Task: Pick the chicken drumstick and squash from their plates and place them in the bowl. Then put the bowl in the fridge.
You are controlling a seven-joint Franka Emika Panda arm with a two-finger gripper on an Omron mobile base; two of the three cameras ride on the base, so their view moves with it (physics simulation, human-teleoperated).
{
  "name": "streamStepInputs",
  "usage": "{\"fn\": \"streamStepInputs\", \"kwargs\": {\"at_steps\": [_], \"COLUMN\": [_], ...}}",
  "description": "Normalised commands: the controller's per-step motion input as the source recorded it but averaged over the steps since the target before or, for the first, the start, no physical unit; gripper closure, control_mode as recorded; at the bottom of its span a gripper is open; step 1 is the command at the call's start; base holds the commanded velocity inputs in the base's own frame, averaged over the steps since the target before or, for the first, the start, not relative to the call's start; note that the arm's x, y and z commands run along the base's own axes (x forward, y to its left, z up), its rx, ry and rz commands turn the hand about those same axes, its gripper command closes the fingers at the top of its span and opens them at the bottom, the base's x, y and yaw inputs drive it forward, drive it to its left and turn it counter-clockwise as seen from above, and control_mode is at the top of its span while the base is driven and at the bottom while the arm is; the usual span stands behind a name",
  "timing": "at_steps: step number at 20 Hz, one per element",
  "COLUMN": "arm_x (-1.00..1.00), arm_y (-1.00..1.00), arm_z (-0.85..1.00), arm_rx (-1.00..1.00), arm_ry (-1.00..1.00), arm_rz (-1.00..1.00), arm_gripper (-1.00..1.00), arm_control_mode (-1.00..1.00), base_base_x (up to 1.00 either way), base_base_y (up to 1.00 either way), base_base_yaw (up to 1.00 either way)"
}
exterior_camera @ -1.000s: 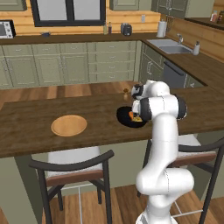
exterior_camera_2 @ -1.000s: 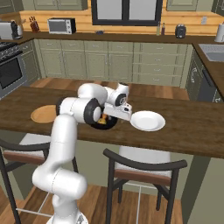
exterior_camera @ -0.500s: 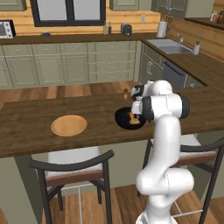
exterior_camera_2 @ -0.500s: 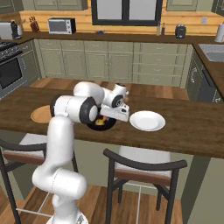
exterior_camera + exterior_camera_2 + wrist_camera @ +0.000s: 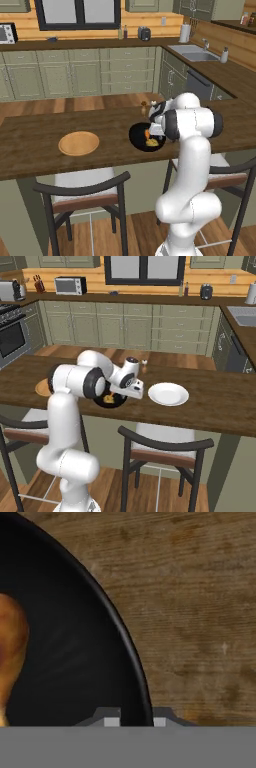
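you're looking at the gripper (image 5: 132,721) set low over the rim of the black bowl (image 5: 75,662) — in the hand view its 2 small fingertips (image 5: 112,721) stand one on each side of the bowl's edge, one over the dark inside and the other over the wooden counter (image 5: 200,612). they sit a little apart with the rim between them, gripping it.

the chicken drumstick (image 5: 11,657) lies inside the bowl, at the left edge of the hand view, its rounded brown end up and its paler end tapering downward. it is apart from the fingertips, with bare black bowl between.

from the left base view the bowl (image 5: 140,137) is held tilted above the counter (image 5: 30,145) just in front of the arm's big joint, and you can see both the drumstick (image 5: 146,134) and the yellow squash (image 5: 152,142) in it, close together. the tan wooden plate (image 5: 79,143) lies well to the left of the bowl, bare. the hand itself is largely hidden behind the arm here.

from the right base view the bowl (image 5: 111,403) pokes out below the hand, with the squash (image 5: 109,400) showing as a yellow spot inside. the white plate (image 5: 168,394) lies near the bowl on its right, not touching it, and the edge of the wooden plate (image 5: 41,388) shows behind the arm on the left.
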Motion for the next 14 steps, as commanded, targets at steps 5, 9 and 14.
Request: {"fn": "streamStepInputs", "kwargs": {"at_steps": [5,9,14], "arm_x": [-0.37,-0.78,-0.97], "arm_y": [0.0,-0.01,-0.12], "arm_z": [0.58,0.78,0.63], "arm_rx": [0.0,0.0,0.05], "arm_ry": [-0.11,-0.04,0.01], "arm_rz": [0.0,0.0,-0.05], "arm_gripper": [1.0,1.0,1.0], "arm_control_mode": [-1.0,-1.0,-1.0], "base_base_x": [0.0,0.0,0.0], "base_base_y": [0.0,0.0,0.0], "base_base_yaw": [0.0,0.0,0.0]}}
